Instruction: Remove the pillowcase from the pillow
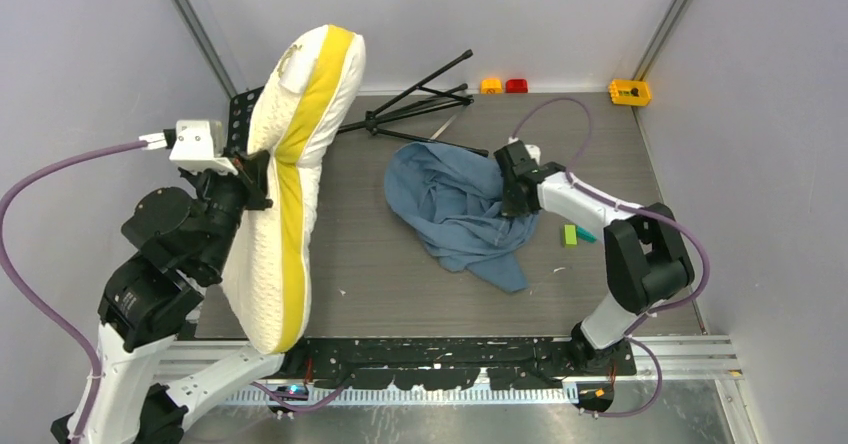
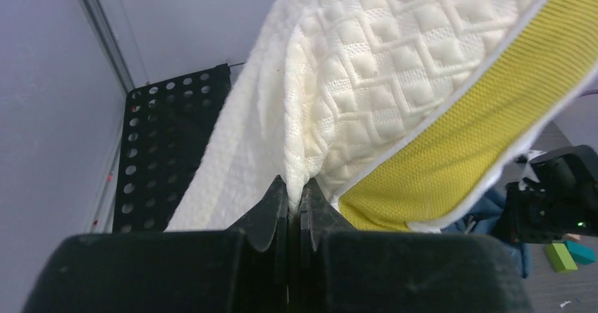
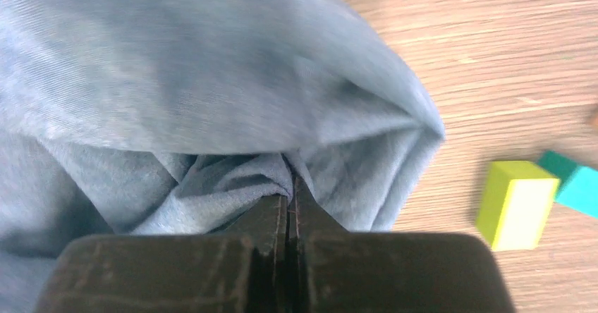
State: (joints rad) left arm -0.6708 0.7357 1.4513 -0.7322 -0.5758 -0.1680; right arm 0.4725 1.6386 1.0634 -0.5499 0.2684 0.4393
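Tabletop (image 1: 400, 264); end effector (image 3: 289, 189) closed on pillowcase (image 3: 176, 80)

Table (image 1: 370, 254) carries pillowcase (image 1: 455, 209), tripod (image 1: 415, 104) — and green block (image 1: 570, 234).

place: robotics lab cell | cues: plain grey walls (image 1: 450, 14); perforated black plate (image 2: 169, 144); tripod (image 1: 420, 104)

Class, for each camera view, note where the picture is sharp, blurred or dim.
Top external: evenly lit and sharp, soft shadows on the table. Left wrist: the pillow quilting is crisp, the left gripper dark and soft. Right wrist: the upper pillowcase is smeared with blur, the yellow-green block clearer.
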